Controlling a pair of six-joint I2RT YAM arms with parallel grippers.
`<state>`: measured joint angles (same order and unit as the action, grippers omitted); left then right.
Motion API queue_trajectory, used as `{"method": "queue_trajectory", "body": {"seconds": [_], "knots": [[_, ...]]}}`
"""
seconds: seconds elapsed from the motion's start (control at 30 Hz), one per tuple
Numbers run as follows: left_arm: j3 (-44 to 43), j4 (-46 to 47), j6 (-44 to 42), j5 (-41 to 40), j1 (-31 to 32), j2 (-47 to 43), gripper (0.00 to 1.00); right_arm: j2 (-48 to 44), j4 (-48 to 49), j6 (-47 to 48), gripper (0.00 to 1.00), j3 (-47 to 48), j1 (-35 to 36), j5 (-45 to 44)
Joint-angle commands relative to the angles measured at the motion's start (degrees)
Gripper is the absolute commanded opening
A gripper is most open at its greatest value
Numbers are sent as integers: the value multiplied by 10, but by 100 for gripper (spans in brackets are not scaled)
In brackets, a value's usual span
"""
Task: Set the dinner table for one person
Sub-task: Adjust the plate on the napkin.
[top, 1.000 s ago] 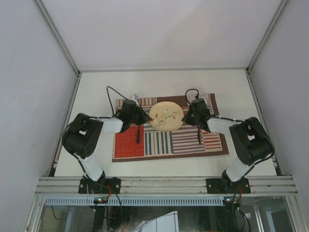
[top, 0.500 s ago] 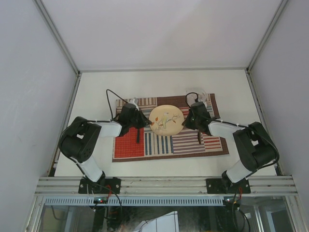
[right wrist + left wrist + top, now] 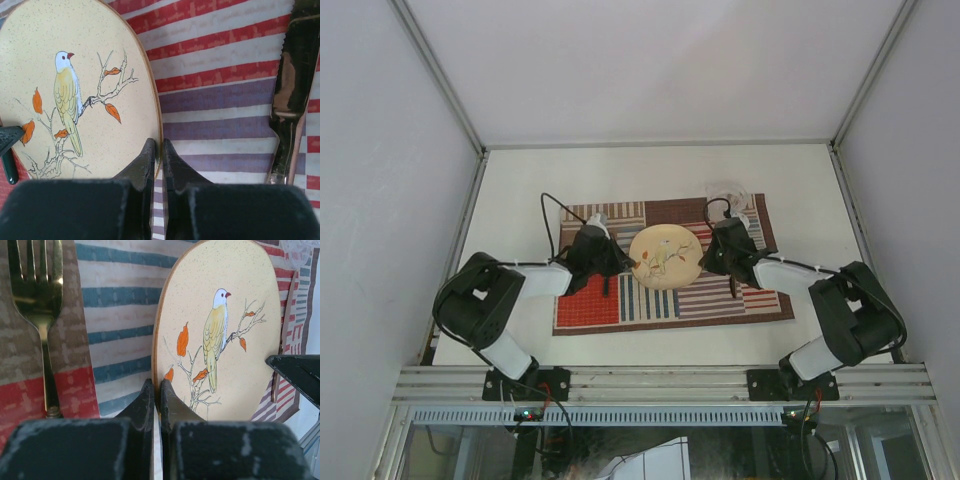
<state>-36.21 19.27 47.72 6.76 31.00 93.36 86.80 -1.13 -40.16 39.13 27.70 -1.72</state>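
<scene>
The left gripper [image 3: 156, 392] was seen clamped on the near-left rim of a cream plate [image 3: 225, 340] painted with a bird on a branch; the rim was pinched edge-on between the two dark fingers, with no gap left on either side of it. The right gripper [image 3: 156, 150] was closed in the same way on the opposite rim, so the plate was held from both sides at once, its face spreading ahead of each pair of jaws. From the left wrist, one finger of the right gripper could be made out at the plate's far edge.

A gold fork [image 3: 40, 305] lay just to the left of the left jaws, tines pointing away from them. A knife [image 3: 295, 90] lay to the right of the right jaws, well clear of the plate's rim. Both were resting on a striped patchwork placemat [image 3: 720, 295], which was spread beneath the jaws and the plate. Whether the plate was touching the mat or lifted slightly off it could not be told.

The dinner table [image 3: 520, 180] – a white top – lay under the placemat and beneath both grippers, and its bare surface was visible beyond the mat on every side.
</scene>
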Motion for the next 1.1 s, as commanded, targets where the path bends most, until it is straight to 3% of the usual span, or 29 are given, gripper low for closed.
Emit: {"method": "queue_trajectory", "body": {"seconds": [0.0, 1.07], "knots": [[21, 12, -15, 17, 29, -34, 0, -31, 6, -6, 0, -11, 17, -13], [70, 19, 5, 8, 60, -73, 0, -72, -23, -26, 0, -36, 62, -26]]}}
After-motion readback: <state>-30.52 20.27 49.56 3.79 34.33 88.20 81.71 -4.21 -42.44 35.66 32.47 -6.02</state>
